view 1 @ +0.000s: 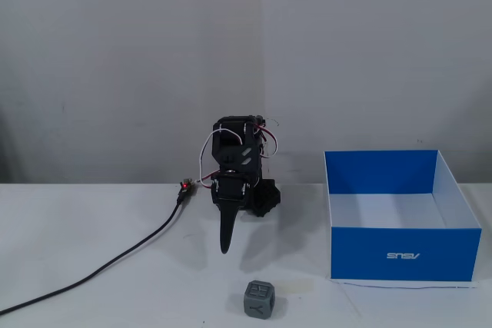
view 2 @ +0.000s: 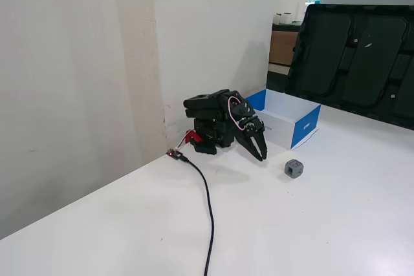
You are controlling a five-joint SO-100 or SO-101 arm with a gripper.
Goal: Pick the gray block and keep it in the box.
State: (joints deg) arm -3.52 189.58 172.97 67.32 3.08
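The small dark gray plastic cube (view 1: 260, 300) with embossed faces lies on the white tabletop (view 1: 115, 289) just in front of the empty, clenched black claw (view 1: 224, 247), and it seems light, stiff and best pinched on two opposite flat sides.

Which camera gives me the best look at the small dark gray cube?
The fixed view facing the arm: the small dark gray cube sits close, its embossed faces readable. In the other fixed view it is smaller, patterns unclear.
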